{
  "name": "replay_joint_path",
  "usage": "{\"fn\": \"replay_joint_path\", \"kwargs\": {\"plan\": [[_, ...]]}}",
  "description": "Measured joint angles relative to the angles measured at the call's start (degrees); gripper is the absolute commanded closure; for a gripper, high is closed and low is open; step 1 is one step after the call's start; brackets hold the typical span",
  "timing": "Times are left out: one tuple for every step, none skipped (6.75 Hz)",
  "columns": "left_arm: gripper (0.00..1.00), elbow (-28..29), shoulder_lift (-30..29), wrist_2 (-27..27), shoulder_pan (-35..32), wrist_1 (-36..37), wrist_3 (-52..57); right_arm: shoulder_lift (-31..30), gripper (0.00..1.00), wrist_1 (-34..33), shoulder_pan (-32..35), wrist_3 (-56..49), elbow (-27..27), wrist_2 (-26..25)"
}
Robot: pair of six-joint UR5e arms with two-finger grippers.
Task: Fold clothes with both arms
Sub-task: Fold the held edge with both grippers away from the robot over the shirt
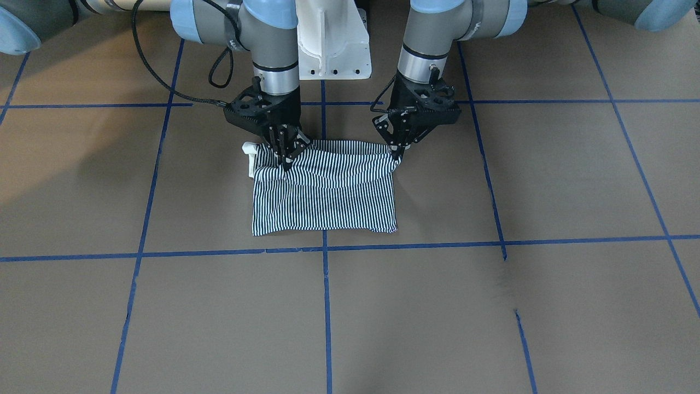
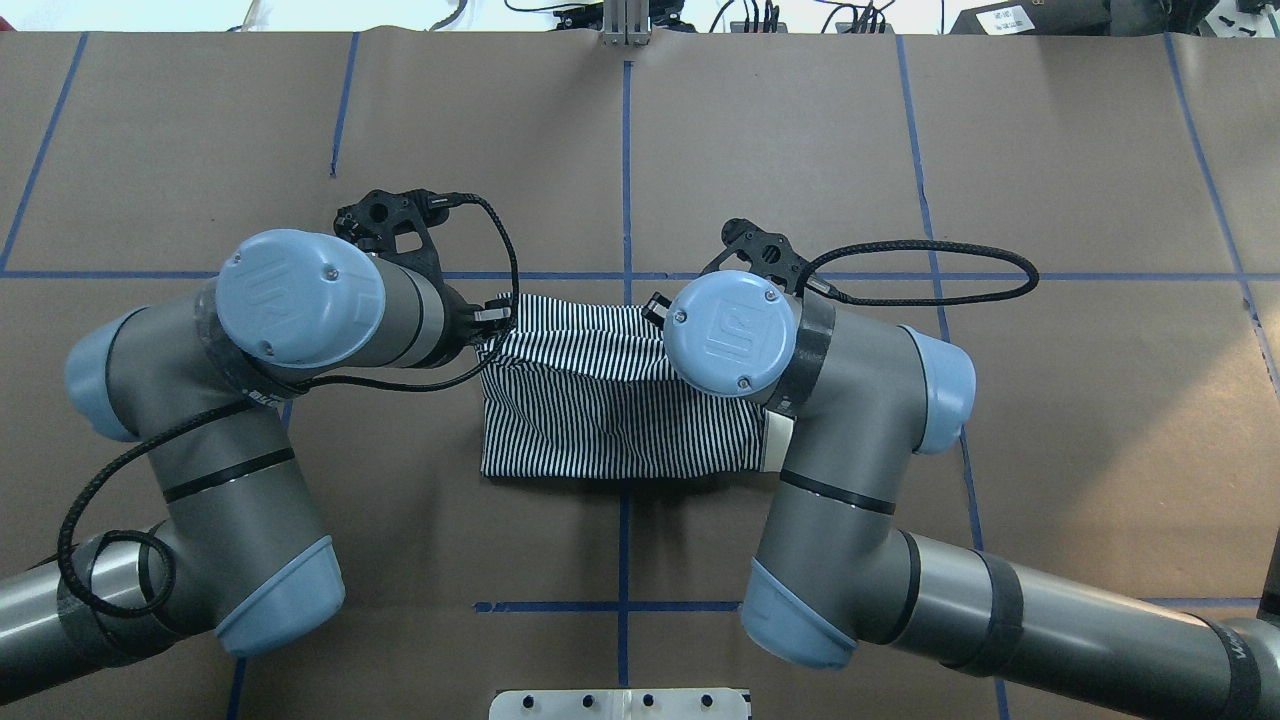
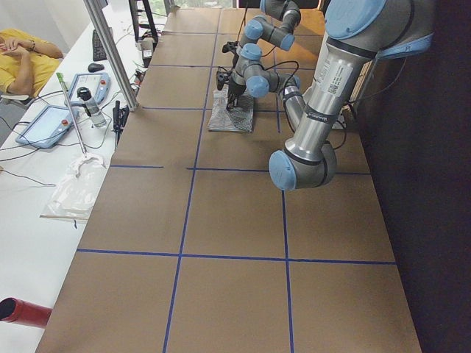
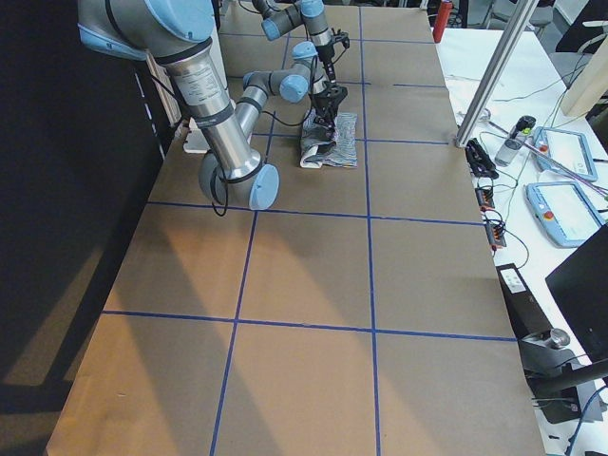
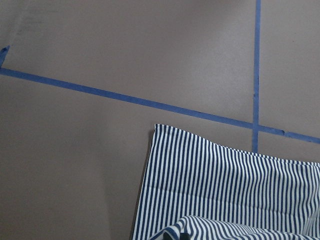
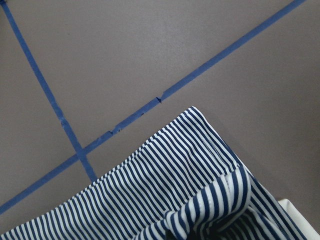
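Observation:
The striped polo shirt (image 1: 325,197) lies folded into a rectangle at the table's middle, and it also shows in the overhead view (image 2: 610,420). Its cream collar (image 1: 249,158) sticks out at one side. My left gripper (image 1: 401,150) is shut on a corner of the shirt. My right gripper (image 1: 287,158) is shut on the same edge next to the collar. Both hold that edge well raised over the flat layer. In the overhead view the left gripper (image 2: 490,322) shows at the shirt's corner, and the right one is hidden under its wrist. Both wrist views show striped cloth (image 5: 225,185) (image 6: 200,190) bunched at the bottom edge.
Blue tape lines (image 1: 325,306) grid the brown table. The white pedestal base (image 1: 333,38) stands behind the shirt. A side bench with tablets (image 3: 51,121) and a seated person (image 3: 22,51) lies beyond the table's far edge.

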Motion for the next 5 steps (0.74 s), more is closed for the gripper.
{"fn": "replay_joint_path", "kwargs": {"plan": [[1.00, 2.8, -0.3, 0.1, -0.1, -2.5, 0.0, 0.7, 1.00, 3.2, 0.7, -0.6, -4.1, 0.0], [1.00, 5.1, -0.8, 0.1, -0.1, -4.0, 0.1, 1.5, 1.00, 5.6, 1.1, -0.9, -7.4, 0.0], [1.00, 6.9, -1.2, 0.2, -0.1, -4.8, 0.1, 2.1, 1.00, 6.7, 1.4, -1.1, -9.8, 0.0], [1.00, 8.4, -1.4, 0.2, -0.1, -5.9, 0.1, 2.4, 1.00, 7.1, 1.6, -1.2, -10.9, 0.0], [1.00, 10.1, -1.4, 0.2, -0.1, -7.5, 0.1, 2.5, 0.85, 7.2, 1.7, -1.2, -11.5, 0.0]]}}
